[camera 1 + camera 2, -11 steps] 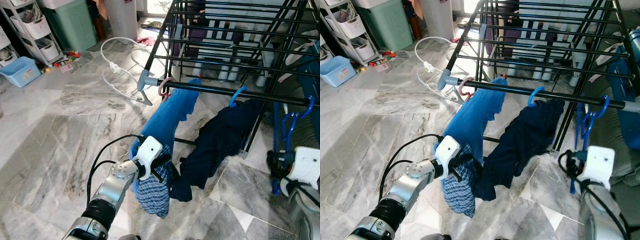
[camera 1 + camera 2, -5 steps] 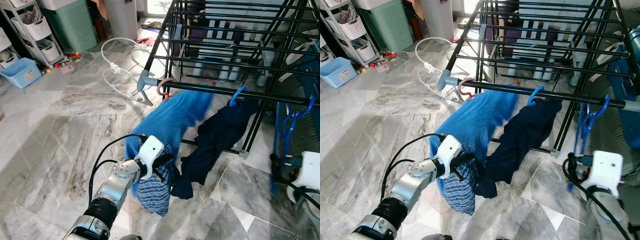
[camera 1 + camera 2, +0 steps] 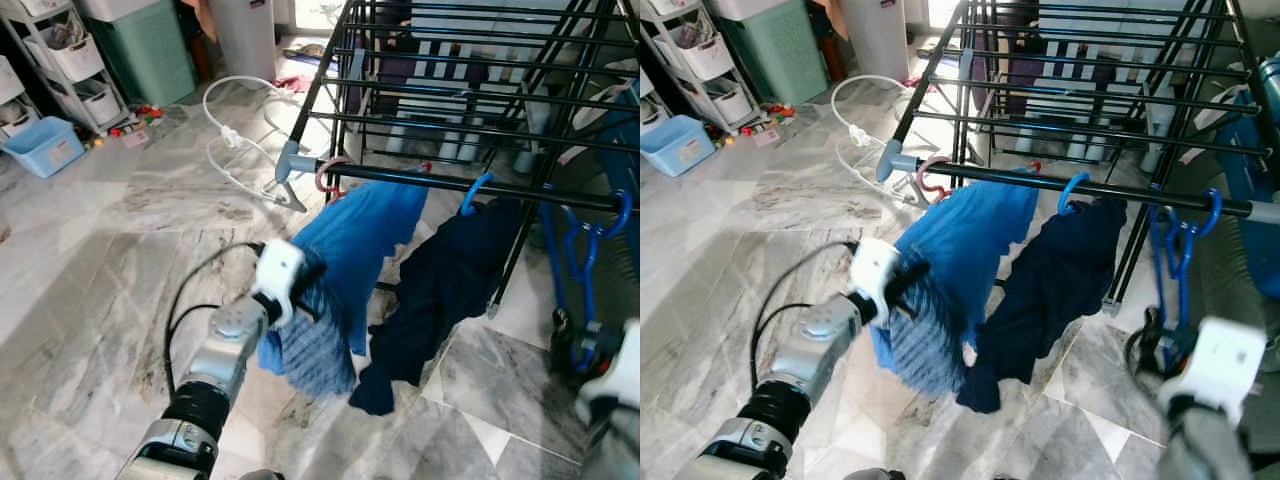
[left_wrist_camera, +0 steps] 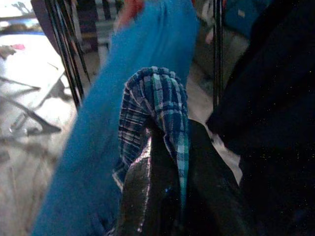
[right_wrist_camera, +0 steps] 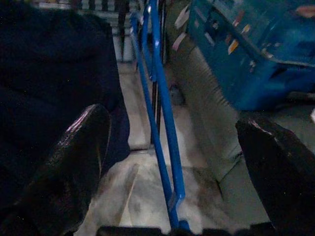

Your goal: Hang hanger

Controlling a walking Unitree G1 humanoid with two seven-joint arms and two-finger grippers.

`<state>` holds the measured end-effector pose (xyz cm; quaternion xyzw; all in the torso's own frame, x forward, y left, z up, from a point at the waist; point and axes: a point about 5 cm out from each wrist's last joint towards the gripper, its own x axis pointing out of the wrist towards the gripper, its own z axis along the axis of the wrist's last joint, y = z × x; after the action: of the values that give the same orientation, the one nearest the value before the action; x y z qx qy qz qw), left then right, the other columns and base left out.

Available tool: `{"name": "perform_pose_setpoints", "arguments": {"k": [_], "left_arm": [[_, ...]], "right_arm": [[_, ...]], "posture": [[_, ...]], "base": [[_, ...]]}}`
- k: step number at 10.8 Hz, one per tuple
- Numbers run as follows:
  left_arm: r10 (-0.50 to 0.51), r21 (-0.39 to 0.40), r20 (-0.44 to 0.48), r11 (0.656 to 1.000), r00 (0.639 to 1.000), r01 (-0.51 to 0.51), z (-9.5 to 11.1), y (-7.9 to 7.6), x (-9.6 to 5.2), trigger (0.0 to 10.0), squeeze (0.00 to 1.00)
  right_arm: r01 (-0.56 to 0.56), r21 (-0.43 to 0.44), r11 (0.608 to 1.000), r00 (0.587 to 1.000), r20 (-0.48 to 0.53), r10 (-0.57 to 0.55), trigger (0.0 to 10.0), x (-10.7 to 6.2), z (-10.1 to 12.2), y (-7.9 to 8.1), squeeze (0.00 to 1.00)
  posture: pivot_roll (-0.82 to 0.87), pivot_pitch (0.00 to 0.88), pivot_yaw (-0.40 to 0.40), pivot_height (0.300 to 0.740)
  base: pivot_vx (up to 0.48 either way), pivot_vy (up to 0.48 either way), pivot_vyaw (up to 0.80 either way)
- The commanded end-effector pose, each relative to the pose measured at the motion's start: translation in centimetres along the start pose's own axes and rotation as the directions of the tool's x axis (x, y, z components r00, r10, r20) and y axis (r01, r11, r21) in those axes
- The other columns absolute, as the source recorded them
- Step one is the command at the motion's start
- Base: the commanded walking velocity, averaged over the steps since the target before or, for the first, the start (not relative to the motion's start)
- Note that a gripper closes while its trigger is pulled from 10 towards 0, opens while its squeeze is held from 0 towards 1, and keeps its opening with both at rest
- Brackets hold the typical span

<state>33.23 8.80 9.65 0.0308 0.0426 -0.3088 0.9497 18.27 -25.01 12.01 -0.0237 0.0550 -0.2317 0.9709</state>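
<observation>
My left gripper (image 3: 312, 292) is shut on a blue plaid cloth (image 3: 312, 348) that hangs blurred below it; the left wrist view shows the plaid cloth (image 4: 155, 93) pinched between the black fingers. Just behind hangs a bright blue garment (image 3: 365, 235) on a pink hanger (image 3: 328, 172) hooked over the black rail (image 3: 420, 178) of the drying rack. A navy garment (image 3: 440, 290) hangs beside it on a blue hanger (image 3: 476, 190). My right gripper (image 5: 172, 123) is open, with an empty blue hanger (image 5: 157, 98) between its spread fingers.
A white tubular frame stands on the marble floor at the back left. A green laundry basket (image 3: 150, 45), a blue bin (image 3: 40, 140) and a white drawer shelf (image 3: 60, 50) line the far left. A blue case (image 5: 246, 49) stands right of the rack.
My left gripper has lifted the plaid cloth up and slightly left, and the blue garment swung. My right arm has risen a little at the right edge.
</observation>
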Motion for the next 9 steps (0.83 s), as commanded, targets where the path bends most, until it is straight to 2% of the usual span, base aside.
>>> {"name": "perform_pose_setpoints", "arguments": {"k": [1, 3, 4, 6, 9], "left_arm": [[0.029, 0.005, 0.033, 1.000, 0.999, -0.029, 0.4, 0.3, -0.2, 10.0, 0.00], [0.103, 0.021, 0.048, 0.994, 0.994, -0.104, 0.2, 1.4, -1.0, 10.0, 0.00], [0.085, 0.048, 0.068, 0.995, 0.994, -0.089, 0.4, 1.2, -1.3, 10.0, 0.00], [0.067, -0.019, 0.067, 0.998, 0.995, -0.066, 0.2, 0.7, -1.0, 10.0, 0.00], [0.043, -0.043, 0.069, 0.998, 0.997, -0.040, 0.2, 0.4, -0.8, 10.0, 0.00]], "right_arm": [[-0.009, 0.003, 1.000, 0.999, 0.049, 0.009, 10.0, -0.6, 0.8, 0.6, 1.00], [-0.011, 0.007, 1.000, 0.999, 0.049, 0.010, 10.0, -2.2, 0.5, 1.3, 1.00], [-0.013, 0.020, 1.000, 0.997, 0.073, 0.011, 10.0, -2.5, 0.7, 1.3, 1.00], [-0.023, 0.015, 1.000, 0.995, 0.100, 0.021, 10.0, -2.6, 1.1, 1.7, 1.00], [-0.036, 0.012, 0.999, 0.994, 0.103, 0.035, 10.0, -2.2, 1.0, 2.0, 1.00]], "posture": [[-0.06, 0.039, 0.024, 0.740], [-0.07, 0.026, 0.012, 0.740], [-0.08, 0.024, 0.006, 0.740], [-0.07, 0.019, 0.000, 0.740], [-0.07, 0.023, -0.004, 0.740]], "base": [[0.000, 0.000, 0.00], [0.000, 0.000, 0.00], [0.000, 0.000, 0.00], [0.000, 0.000, 0.00], [0.000, 0.000, -0.72]]}}
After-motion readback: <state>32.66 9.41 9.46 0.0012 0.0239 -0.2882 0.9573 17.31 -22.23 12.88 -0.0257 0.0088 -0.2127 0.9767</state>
